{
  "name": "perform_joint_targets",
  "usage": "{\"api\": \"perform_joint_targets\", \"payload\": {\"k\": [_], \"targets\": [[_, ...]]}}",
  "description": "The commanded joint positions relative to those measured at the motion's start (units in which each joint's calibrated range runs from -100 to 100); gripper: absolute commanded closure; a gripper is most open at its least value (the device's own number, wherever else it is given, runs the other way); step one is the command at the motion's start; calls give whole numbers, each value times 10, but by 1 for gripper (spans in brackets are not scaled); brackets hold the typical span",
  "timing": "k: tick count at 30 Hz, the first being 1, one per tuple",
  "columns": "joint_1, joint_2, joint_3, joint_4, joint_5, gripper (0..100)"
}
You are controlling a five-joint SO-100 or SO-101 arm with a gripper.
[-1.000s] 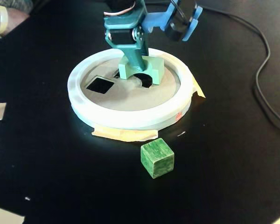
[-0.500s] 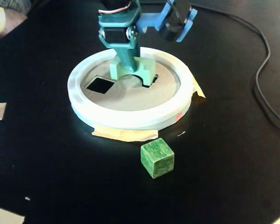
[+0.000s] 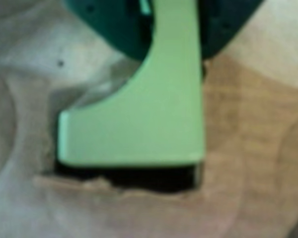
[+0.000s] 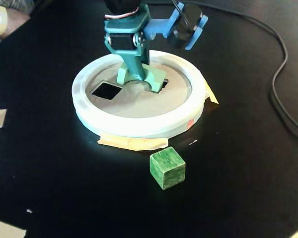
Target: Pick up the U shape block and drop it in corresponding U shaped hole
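Holding the block (image 4: 154,77) tight, your gripper (image 4: 137,74) has its two jaws closed on it, one on each side. You can see the block is pale green. In the fixed view it sits low, partly sunk into the U hole (image 4: 161,85), with only its top part showing above the cardboard. A dark sliver of the hole shows on the block's right side.

In the wrist view, the block (image 3: 159,124) fills the middle of the picture. Its curved notch faces the upper left. The dark teal jaws pinch it at the top of the picture. Right under the block you can see a dark strip of the hole (image 3: 149,177), with a torn cardboard edge below it. This view is blurry, so you cannot tell how deep the block goes.

Around the hole lies the tan disc (image 4: 134,101), and a thick white ring (image 4: 139,126) runs around the disc. To the left of the block in the fixed view, a square hole (image 4: 106,90) is cut in the disc.

Nearer the camera, off the ring, a dark green cube (image 4: 167,167) sits on the black table (image 4: 49,168). A black cable (image 4: 283,84) curls along the right side.
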Motion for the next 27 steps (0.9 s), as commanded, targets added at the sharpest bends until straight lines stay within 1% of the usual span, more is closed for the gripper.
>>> {"api": "perform_joint_targets", "payload": {"k": [1, 4, 6, 8, 9, 12, 18, 24, 26, 27], "targets": [[1, -11, -47, -72, 5, 98], [1, -13, -47, -123, 33, 98], [1, -16, -47, -133, 43, 97], [1, -17, -47, -133, 47, 86], [1, -17, -47, -130, 48, 78], [-12, -20, -47, -126, 48, 60], [-22, -68, -37, -118, 56, 58], [-14, -117, -37, -112, 108, 57], [-9, -134, -40, -79, 113, 57], [-9, -157, -44, -32, 114, 57]]}}
